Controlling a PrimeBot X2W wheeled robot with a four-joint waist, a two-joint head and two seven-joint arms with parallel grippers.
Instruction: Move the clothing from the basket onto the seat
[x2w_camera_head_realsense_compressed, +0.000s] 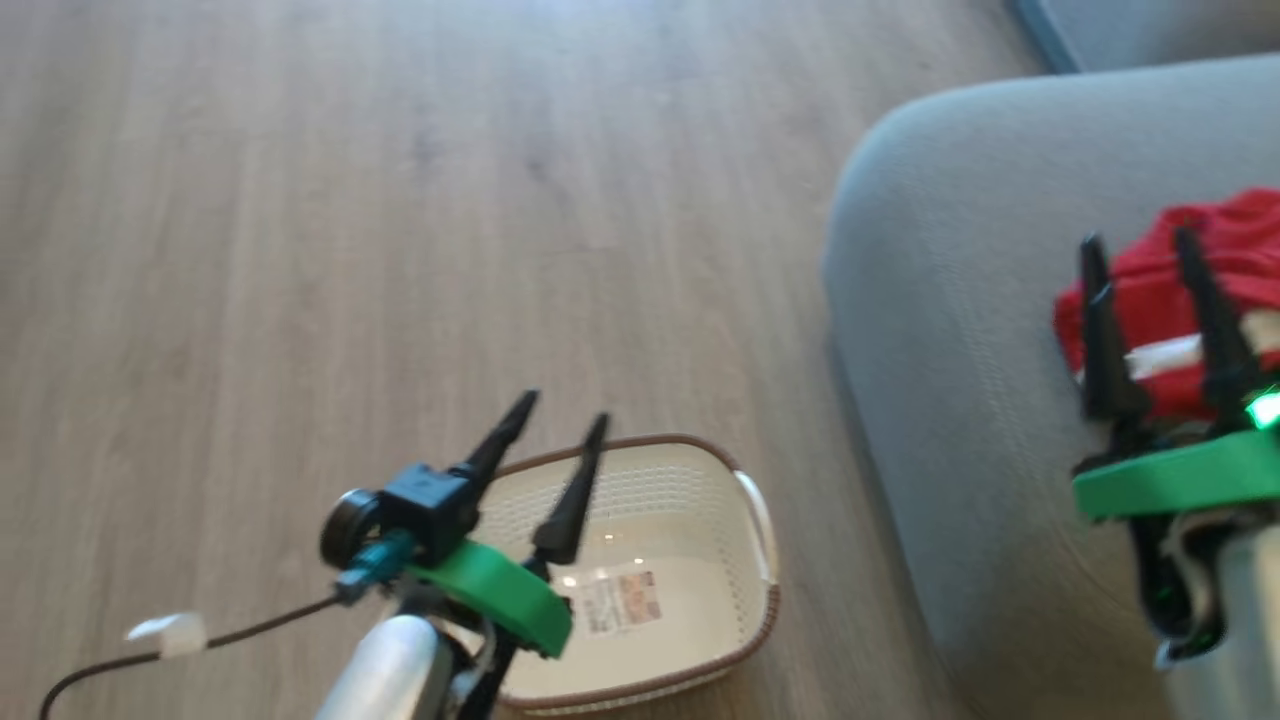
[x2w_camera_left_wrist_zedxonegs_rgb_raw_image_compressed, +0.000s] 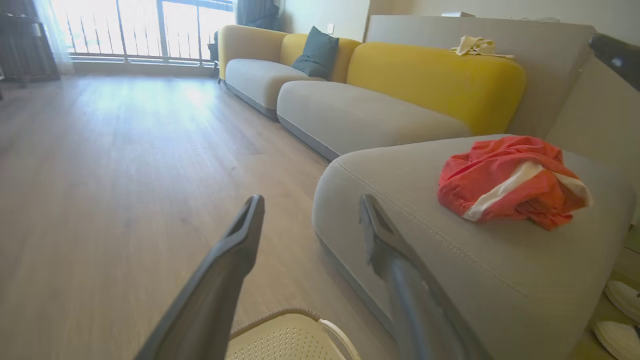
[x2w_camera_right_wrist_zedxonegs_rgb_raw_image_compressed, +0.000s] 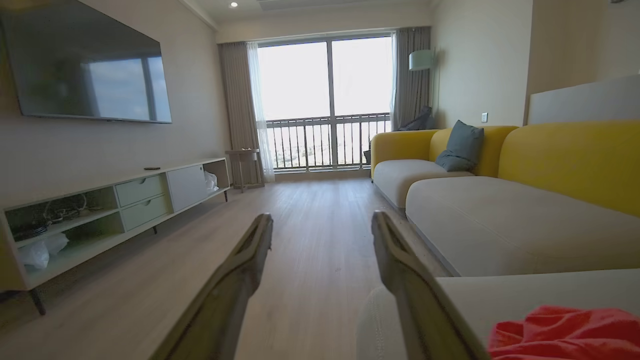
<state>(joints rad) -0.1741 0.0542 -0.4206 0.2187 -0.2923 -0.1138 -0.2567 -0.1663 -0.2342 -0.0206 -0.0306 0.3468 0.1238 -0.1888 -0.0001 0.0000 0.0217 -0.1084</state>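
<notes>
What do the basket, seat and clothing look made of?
Basket: cream plastic by the look, perforated walls, glossy floor with light glints, brown woven-look rim. Seat: grey upholstery fabric, matte, stitched seam along the edge. Clothing: soft red fabric with white trim, crumpled in folds; fibre unclear.

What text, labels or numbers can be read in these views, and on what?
None can be read.
Sticker label on the basket floor: print too blurred to read.
Red clothing on the seat: no lettering shows.
</notes>
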